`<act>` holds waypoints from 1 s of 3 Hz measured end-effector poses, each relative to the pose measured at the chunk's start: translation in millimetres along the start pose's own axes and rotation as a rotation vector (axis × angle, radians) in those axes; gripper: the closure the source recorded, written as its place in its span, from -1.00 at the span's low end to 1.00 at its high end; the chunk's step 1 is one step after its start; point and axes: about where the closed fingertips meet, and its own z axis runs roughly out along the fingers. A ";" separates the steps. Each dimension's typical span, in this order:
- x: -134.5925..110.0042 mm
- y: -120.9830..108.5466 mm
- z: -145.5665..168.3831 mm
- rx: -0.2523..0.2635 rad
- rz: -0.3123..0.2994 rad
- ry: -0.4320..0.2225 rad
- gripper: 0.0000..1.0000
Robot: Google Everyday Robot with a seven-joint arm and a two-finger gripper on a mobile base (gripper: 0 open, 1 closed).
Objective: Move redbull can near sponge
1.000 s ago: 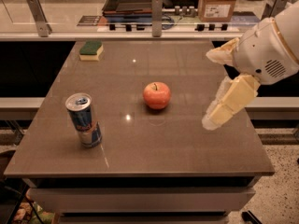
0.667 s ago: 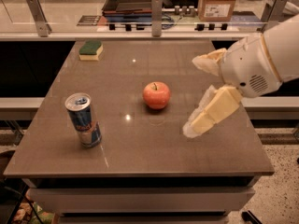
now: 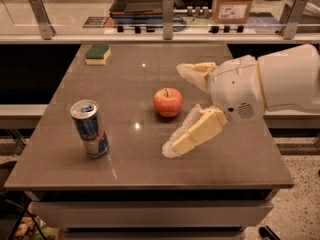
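Observation:
The redbull can (image 3: 90, 129) stands upright near the front left of the brown table (image 3: 125, 79). The sponge (image 3: 97, 54), green on top and yellow below, lies at the table's far left corner. My gripper (image 3: 176, 109) comes in from the right above the table, right of the red apple (image 3: 167, 102). Its two cream fingers (image 3: 195, 132) are spread wide apart and hold nothing. The gripper is well to the right of the can and apart from it.
The apple sits mid-table between gripper and can. A glass barrier with metal posts (image 3: 168, 15) runs behind the table. Behind it are a cardboard box (image 3: 234, 3) and a dark tray (image 3: 142, 0). The table's front edge (image 3: 150, 188) is close to the can.
My gripper has moved left across the table toward the apple and the can, and now sits nearer the middle. The can, apple and sponge have not moved.

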 end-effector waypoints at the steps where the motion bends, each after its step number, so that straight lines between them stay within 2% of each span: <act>1: 0.3 0.1 -0.3 0.001 0.001 0.002 -1.00; 2: 1.0 -4.2 8.6 0.024 -0.007 -0.024 -1.00; 3: 1.8 -15.7 32.2 0.049 -0.032 -0.077 -1.00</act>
